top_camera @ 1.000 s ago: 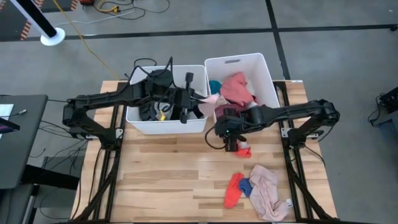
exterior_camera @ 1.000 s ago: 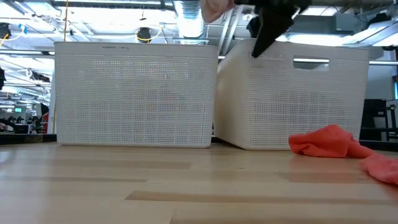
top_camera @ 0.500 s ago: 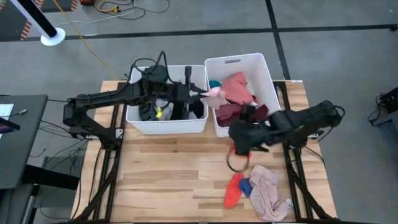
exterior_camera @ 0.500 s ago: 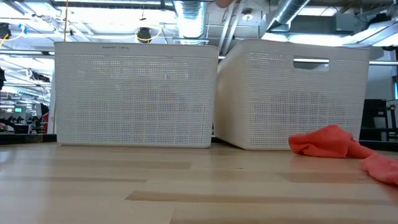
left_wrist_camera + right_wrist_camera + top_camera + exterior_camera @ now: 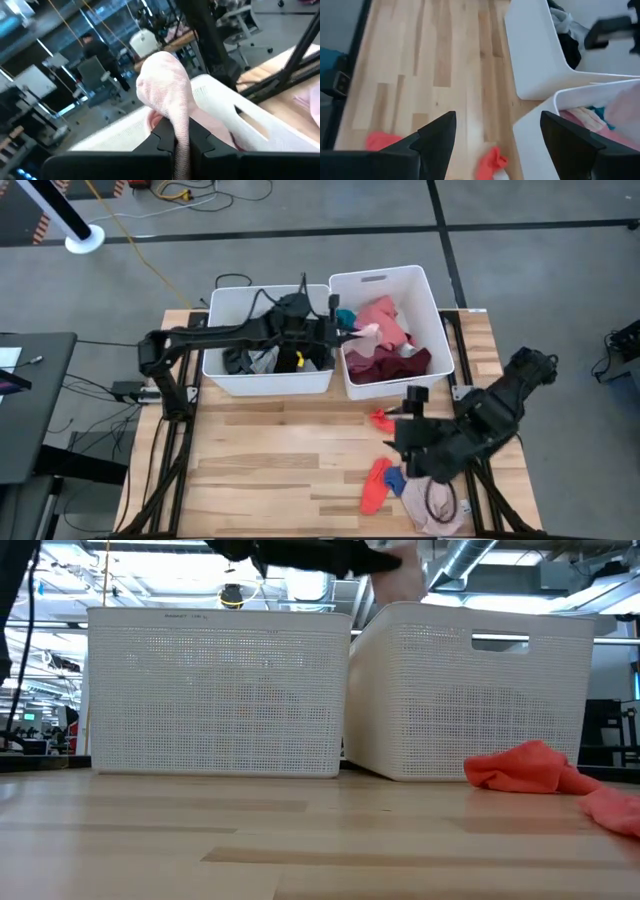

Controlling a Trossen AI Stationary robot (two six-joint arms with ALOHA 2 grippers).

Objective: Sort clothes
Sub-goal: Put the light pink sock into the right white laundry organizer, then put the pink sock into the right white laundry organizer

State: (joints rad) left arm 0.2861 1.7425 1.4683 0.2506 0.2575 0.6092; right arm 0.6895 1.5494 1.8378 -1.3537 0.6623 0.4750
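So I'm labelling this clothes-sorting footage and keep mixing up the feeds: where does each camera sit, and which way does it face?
High view: overhead, straight down on the table, both bins and both arms.
Low view: table height, level toward the bins' fronts; an arm crosses the top.
Left wrist view: on the left arm, over the left gripper pinching a pink garment.
Right wrist view: on the right arm, past the open right gripper, down at the table.
High and low views share the orange garment.

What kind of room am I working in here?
Most likely a robotics lab or workshop: a wooden bench on a grey concrete floor with loose cables, exposed ceiling ducting in the low view, and desks with office chairs behind.
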